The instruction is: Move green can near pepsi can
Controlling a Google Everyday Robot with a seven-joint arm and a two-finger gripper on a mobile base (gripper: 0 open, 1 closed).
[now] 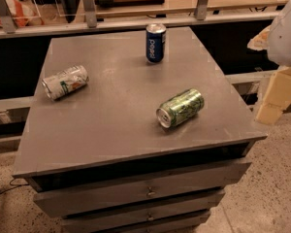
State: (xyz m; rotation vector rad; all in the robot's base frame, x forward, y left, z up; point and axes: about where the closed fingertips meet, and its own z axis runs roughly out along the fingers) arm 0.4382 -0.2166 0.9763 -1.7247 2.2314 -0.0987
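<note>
The green can lies on its side on the grey cabinet top, right of centre, with its silver end facing the front left. The pepsi can stands upright near the back edge, well apart from the green can. My gripper, cream-coloured below a white arm section, hangs off the right side of the cabinet, beyond its edge and to the right of the green can. It holds nothing that I can see.
A silver-white can with green and orange marks lies on its side at the left of the top. The cabinet has drawers below. A rail and a glass partition run behind it. Speckled floor lies to the right.
</note>
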